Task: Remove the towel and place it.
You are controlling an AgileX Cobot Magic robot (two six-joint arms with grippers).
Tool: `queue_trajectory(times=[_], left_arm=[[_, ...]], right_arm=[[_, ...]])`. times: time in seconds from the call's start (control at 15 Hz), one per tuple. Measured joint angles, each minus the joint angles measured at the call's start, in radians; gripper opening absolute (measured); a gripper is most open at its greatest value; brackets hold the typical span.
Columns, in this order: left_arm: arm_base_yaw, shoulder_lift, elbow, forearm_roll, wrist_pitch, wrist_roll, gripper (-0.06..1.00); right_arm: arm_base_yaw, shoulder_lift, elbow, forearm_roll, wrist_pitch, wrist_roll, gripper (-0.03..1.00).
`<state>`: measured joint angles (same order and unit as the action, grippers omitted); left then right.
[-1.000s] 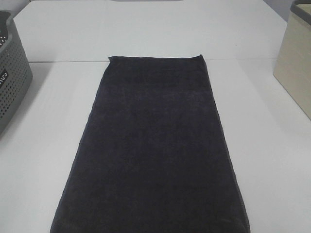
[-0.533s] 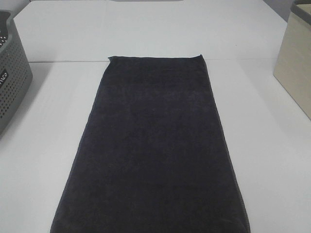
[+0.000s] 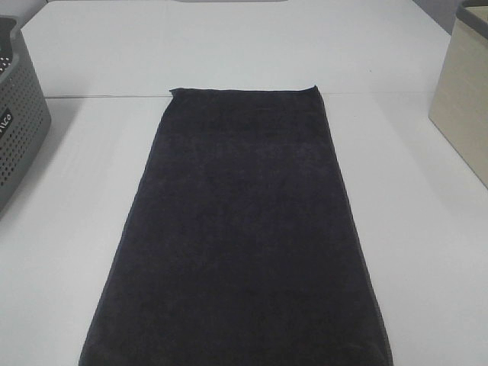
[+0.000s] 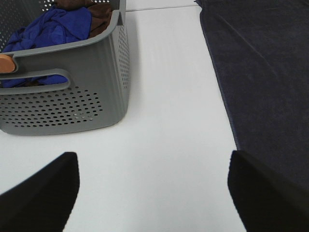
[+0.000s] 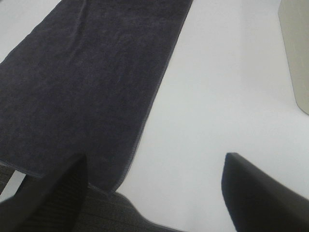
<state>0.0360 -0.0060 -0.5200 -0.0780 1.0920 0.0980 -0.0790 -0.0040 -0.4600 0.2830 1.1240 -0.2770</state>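
one towel [image 3: 242,236] cut off at near edge, basket [image 3: 19,114] half cropped

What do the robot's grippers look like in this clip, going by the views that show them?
Only the wrist views show them. The left gripper has two plain black fingers with smooth, rounded, wedge-like tips. The right gripper looks the same: black, matte, broad fingers. No cables, markings or pads are visible. The high camera shows no arm at all.

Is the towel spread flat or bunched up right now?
Spread flat: the towel lies as one smooth rectangle on the table, with straight edges and no folds.
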Motion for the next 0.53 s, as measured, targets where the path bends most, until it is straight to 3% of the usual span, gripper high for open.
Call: queue_trajectory(times=[0.53], left_arm=[[0.000,0.000,0.000,0.000,0.000,0.000,0.79]], right_arm=[[0.000,0.000,0.000,0.000,0.000,0.000,0.76]])
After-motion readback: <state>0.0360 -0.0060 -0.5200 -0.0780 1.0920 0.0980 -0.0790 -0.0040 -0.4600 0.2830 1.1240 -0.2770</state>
